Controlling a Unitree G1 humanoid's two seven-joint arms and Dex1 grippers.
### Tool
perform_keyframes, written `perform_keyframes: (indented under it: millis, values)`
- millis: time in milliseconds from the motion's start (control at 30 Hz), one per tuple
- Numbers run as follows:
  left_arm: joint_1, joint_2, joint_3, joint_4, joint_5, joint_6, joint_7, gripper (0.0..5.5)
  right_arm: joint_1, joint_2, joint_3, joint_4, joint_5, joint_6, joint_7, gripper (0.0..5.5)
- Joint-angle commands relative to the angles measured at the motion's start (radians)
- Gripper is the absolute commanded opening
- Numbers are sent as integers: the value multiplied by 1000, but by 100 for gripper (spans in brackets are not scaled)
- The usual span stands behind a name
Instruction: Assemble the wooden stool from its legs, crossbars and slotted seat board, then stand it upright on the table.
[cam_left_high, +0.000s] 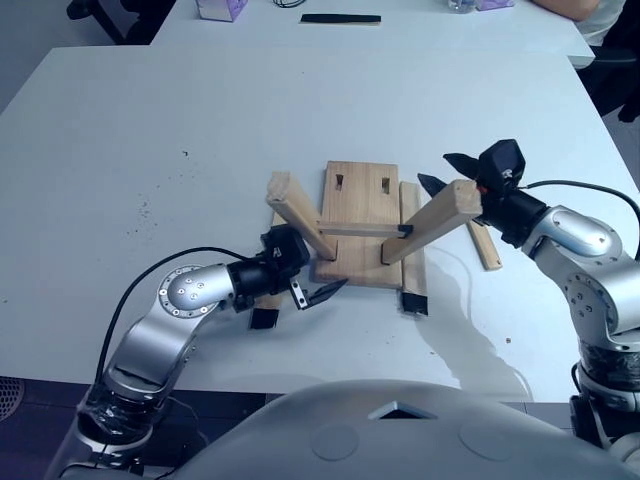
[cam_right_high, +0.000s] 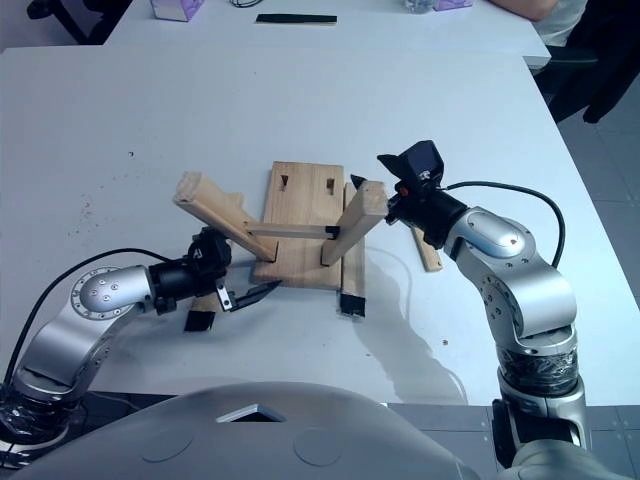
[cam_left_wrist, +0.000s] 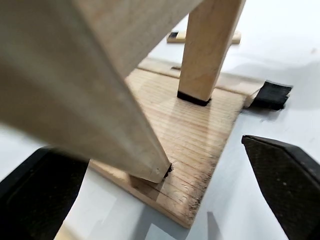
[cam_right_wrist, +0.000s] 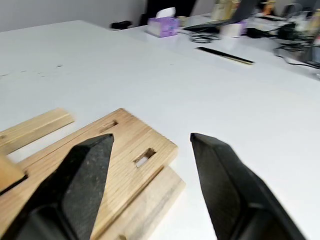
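White table (cam_left_high: 150, 150) takes up the whole workspace. Seat board (cam_left_high: 360, 200) lies flat mid-table, prob. underside up. Two legs stand in its near slots, both leaning outward: left leg (cam_left_high: 298, 212) and right leg (cam_left_high: 437, 218), joined by a thin crossbar (cam_left_high: 360, 231). Spare leg (cam_left_high: 414, 280) lies flat against the board's right edge. Short stick (cam_left_high: 487, 248) lies just beyond it.

Left gripper (cam_left_high: 318, 293) sits low at the board's near-left corner by the left leg's base, jaws apart, nothing held. Right gripper (cam_left_high: 438, 170) is at the top end of the right leg, jaws apart, not clamped on it.

Step, as I read it: seating the first leg pair. Approx. halfway, w/ the 2 far slots (cam_right_wrist: 144, 157) unfilled. Next move prob. needs both legs pushed straight and fully down before adding the rest.

Left wrist cam adds close detail the head cams are too far off to give: left leg's foot sits tilted in its slot and looks not fully home. Right wrist cam gives the far slots close up, both open, and nothing between its fingers.
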Motion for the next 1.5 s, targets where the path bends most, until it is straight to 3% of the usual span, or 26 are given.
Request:
perform_keyframes:
  millis: [33,200,333,433,700,833,933,1067,1333,1400,1500]
  values:
    - [35,24,94,28,6,10,42,538,62,77,-57,-9,-69,-16,-138,283]
    - [179,-82,340,-43,-109,68,170,538,247,223,-115,-166,-140,-43,-321,283]
    - [124,-277,486,-76,-133,75,439,476,356,314,-89,-297,-208,-76,-423,342]
    - [85,-304,453,-124,-48,57,539,449,374,356,-36,-362,-242,-75,-465,382]
    - [74,-251,264,-224,148,6,552,449,368,332,9,-458,-306,-17,-475,382]
    - [-73,-333,-7,-172,278,40,608,449,200,403,305,-359,-357,38,-497,382]
    - [-102,-360,-108,-161,338,80,622,449,162,467,346,-309,-378,70,-526,382]
    - [-54,-340,-65,-162,368,99,620,449,192,483,255,-282,-384,83,-520,382]
    - [48,-265,271,-68,366,11,623,449,185,378,-74,-263,-376,47,-439,382]
    - [53,-266,270,-65,367,-5,616,449,185,370,-70,-265,-374,45,-424,382]
    - [16,-316,153,-82,366,9,609,449,138,419,78,-273,-372,71,-431,382]
